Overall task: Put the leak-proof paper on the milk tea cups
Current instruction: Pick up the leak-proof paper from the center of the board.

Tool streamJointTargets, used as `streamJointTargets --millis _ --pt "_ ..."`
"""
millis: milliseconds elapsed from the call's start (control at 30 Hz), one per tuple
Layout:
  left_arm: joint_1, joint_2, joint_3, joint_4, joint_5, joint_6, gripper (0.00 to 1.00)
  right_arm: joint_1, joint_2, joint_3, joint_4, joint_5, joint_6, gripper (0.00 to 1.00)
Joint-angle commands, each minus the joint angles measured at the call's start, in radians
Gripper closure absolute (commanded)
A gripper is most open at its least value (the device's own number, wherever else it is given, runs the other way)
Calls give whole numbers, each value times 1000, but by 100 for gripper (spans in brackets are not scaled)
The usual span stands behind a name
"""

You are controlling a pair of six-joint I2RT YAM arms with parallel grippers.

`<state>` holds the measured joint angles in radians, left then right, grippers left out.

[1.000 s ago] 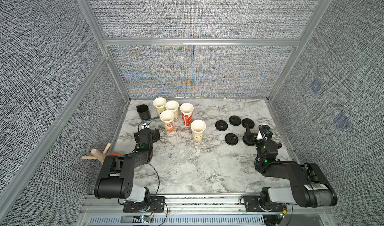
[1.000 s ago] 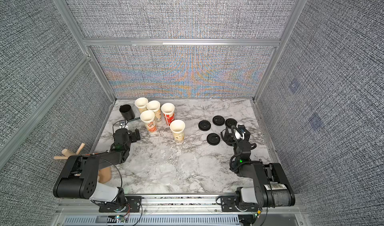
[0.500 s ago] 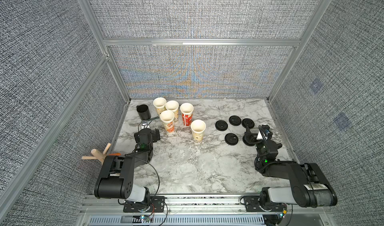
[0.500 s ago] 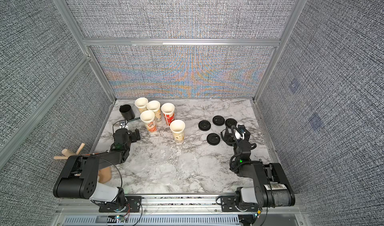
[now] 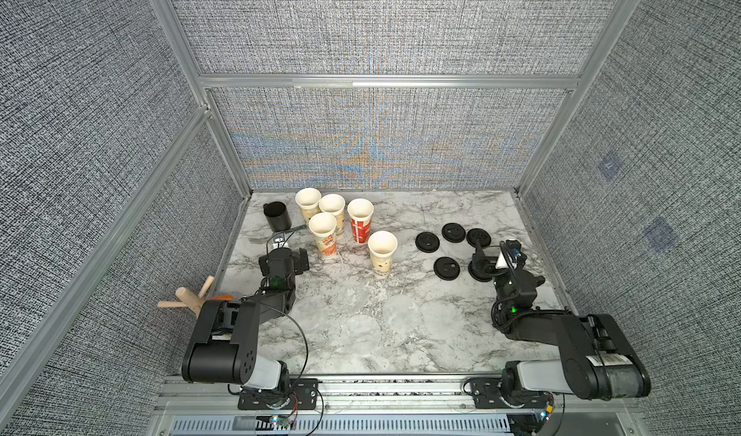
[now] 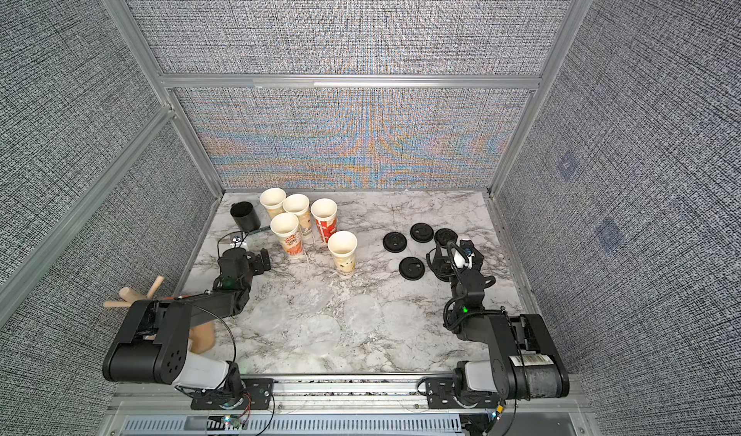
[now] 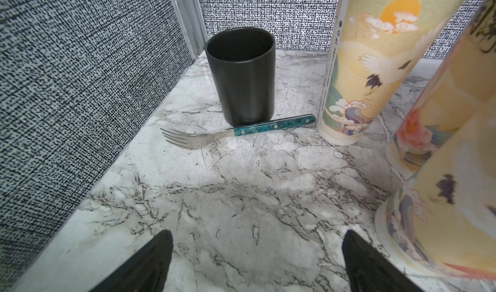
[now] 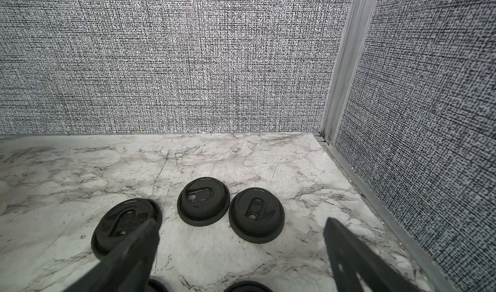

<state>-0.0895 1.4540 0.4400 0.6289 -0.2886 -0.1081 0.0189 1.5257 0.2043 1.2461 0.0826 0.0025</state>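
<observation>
Left gripper [image 7: 255, 238] and right gripper [image 8: 240, 222] hang open, empty. Cups [image 5: 322, 235] stand far left; faint paper rounds [image 5: 363, 327] lie near centre, likely featherlight and limp, probably best pinched at an edge.

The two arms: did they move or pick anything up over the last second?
Nothing visibly changed. Both arms sit where they were, with the left end effector and the right end effector open and empty. The milk tea cups and the black lids have not shifted.
</observation>
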Motion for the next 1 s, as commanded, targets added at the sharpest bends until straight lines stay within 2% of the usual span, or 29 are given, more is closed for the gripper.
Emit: streamJointTargets --millis 0,67,167,233,300,400,500,667,733,900,967 --pt "0 -54 -23 37 0 16 5 -5 -65 18 -24 64 31 3" --pt "-4 -135 -62 88 21 86 5 -4 -170 86 -249 87 53 3" --pt "-7 -374 10 -234 -96 -26 5 -1 -270 231 -631 117 127 3" --pt "-7 -472 72 -405 -118 -64 4 8 -294 288 -790 149 179 3" --pt "-7 -524 156 -601 -119 -138 0 18 -305 355 -979 195 245 4" --pt "-8 -546 285 -883 -100 -301 0 46 -327 458 -1253 217 313 7" --pt "-8 -543 396 -1106 22 -396 0 68 -361 528 -1490 188 397 8" --pt "-22 -483 552 -1382 380 -409 0 183 -414 515 -1672 34 443 12" --pt "-47 -473 573 -1434 468 -392 0 262 -402 514 -1724 18 472 12" --pt "-81 -489 598 -1529 512 -361 0 470 -340 460 -1744 2 626 12" --pt "-83 -493 610 -1557 531 -352 0 519 -303 415 -1729 19 695 16"
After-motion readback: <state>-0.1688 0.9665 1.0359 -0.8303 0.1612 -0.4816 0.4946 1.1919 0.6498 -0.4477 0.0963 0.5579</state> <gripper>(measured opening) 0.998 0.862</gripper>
